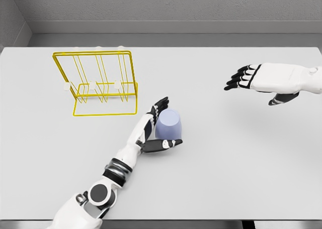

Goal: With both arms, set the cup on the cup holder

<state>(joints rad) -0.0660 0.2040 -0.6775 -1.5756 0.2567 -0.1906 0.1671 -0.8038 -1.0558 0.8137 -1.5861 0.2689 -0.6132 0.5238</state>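
A pale lavender cup (168, 125) stands upside down on the white table (226, 163), near the middle. My left hand (160, 126) wraps around it from the left, fingers behind it and thumb along its front, touching its sides. The yellow wire cup holder (98, 83) with white-tipped pegs stands to the upper left of the cup, well apart from it. My right hand (246, 79) hovers at the right, fingers spread and pointing left, holding nothing.
The table's far edge stops short of a grey wall behind the rack. Its front edge runs along the bottom of the view, by my left arm's shoulder.
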